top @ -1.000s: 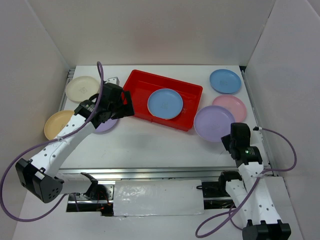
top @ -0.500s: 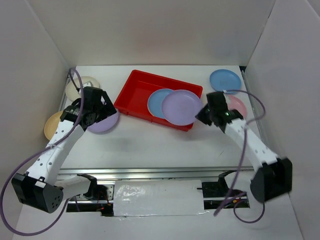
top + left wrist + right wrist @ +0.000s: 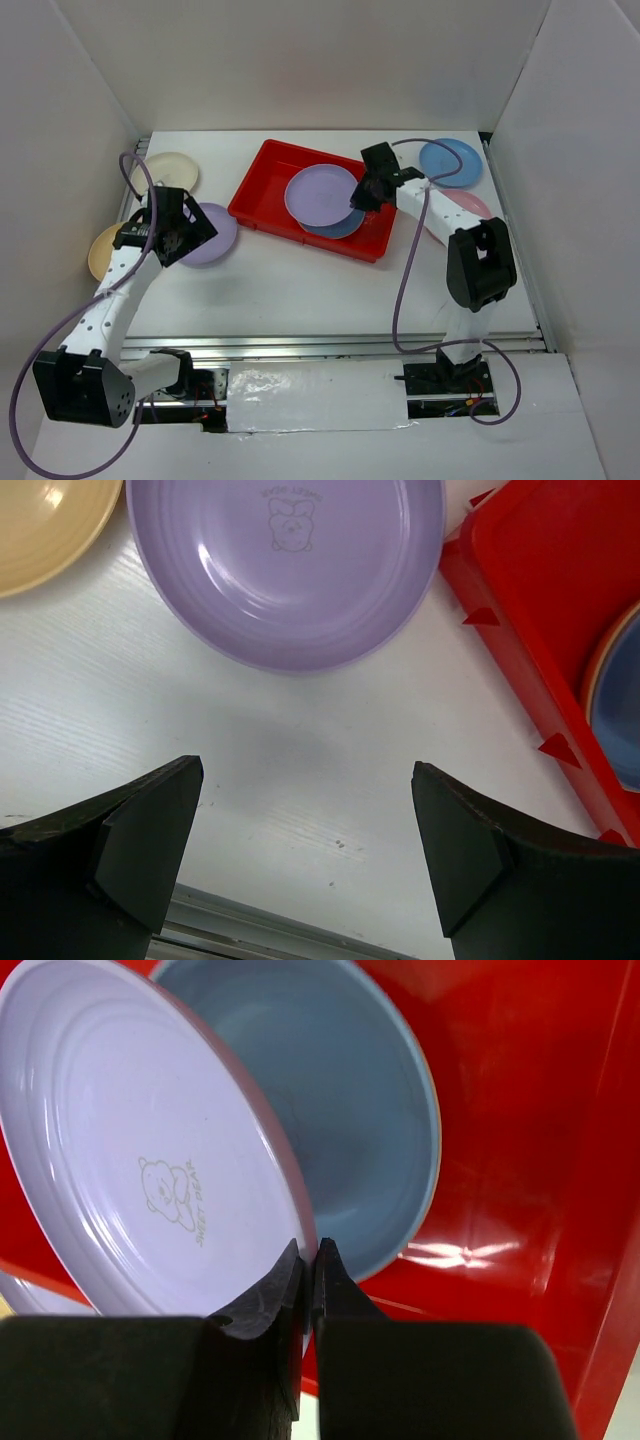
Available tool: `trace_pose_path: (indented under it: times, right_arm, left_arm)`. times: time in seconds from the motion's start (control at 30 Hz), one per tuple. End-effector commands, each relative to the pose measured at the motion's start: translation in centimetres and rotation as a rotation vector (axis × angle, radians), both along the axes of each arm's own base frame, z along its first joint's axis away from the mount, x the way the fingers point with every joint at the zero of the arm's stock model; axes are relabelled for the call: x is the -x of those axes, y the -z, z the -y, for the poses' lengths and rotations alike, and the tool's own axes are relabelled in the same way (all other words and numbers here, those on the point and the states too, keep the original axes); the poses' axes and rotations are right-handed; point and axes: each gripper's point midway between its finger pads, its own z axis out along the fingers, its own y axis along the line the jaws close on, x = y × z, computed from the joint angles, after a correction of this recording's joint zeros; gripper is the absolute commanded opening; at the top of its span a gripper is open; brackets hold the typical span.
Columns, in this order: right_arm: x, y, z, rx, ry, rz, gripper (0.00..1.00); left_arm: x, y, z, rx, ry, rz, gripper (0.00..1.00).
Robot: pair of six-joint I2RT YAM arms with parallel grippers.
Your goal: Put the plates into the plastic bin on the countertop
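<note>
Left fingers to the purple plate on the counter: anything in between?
Nothing. The left wrist view shows only bare white countertop between the open left fingers and that purple plate; the red bin sits off to one side.

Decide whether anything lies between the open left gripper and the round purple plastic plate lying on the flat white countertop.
Nothing visible does. Only bare countertop separates the left gripper from the purple plate; the red rectangular plastic bin sits off to one side.
</note>
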Motion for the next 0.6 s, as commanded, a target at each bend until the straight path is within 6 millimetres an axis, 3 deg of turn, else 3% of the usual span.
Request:
trace_pose_path:
  times: [0.0,0.1,0.17,0.2,0.23,0.27,0.3,0.33,0.37,0.43,0.47,0.53,0.57]
  right_arm:
    - [-2.7,-2.6,0.5,-0.012,0.019,0.076,0.02]
    - [-3.7,-2.5,1.1,-0.017,0.024,0.069,0.03]
    - [-3.7,-2.3,1.4,-0.010,0.026,0.052,0.22]
    - [-3.5,-2.0,1.4,-0.006,0.023,0.046,0.43]
    - [-3.4,-2.1,1.5,-0.006,0.020,0.051,0.54]
    - [-3.0,-2.2,1.2,-0.006,0.011,0.054,0.99]
    - [-2.8,-3.6,1.2,-0.020,0.008,0.086,1.00]
    - [-2.1,-3.5,1.1,-0.024,0.000,0.085,1.00]
    - [-1.8,-5.9,1.0,-0.049,-0.008,0.149,1.00]
    - [-1.0,-7.5,1.2,-0.057,-0.021,0.184,1.00]
    - [-0.3,-10.1,1.5,-0.068,-0.027,0.242,1.00]
    - [1.2,-11.7,1.7,-0.056,-0.047,0.286,1.00]
    - [2.3,-14.1,1.9,-0.051,-0.072,0.354,1.00]
  left_arm:
    - [-0.1,0.2,-0.2,0.017,0.013,0.025,0.99]
    - [0.1,0.7,-0.3,0.028,-0.001,0.014,0.99]
    - [0.2,1.1,-0.3,0.033,-0.012,0.006,0.99]
    - [0.3,1.4,-0.5,0.037,-0.022,0.001,0.99]
    - [0.3,1.6,-0.5,0.040,-0.027,0.001,0.99]
    - [0.4,1.7,-0.5,0.044,-0.034,0.000,0.99]
    - [0.5,2.0,-0.6,0.045,-0.044,-0.007,0.99]
    - [0.7,2.1,-0.6,0.049,-0.056,-0.006,0.99]
    - [0.8,2.2,-0.8,0.050,-0.068,-0.006,0.99]
    - [1.3,2.6,-1.1,0.055,-0.106,-0.006,0.99]
    - [1.4,2.8,-1.2,0.058,-0.124,-0.002,0.99]
    - [2.0,3.7,-1.5,0.070,-0.171,-0.002,0.99]
    - [2.1,3.9,-1.6,0.077,-0.192,0.006,0.99]
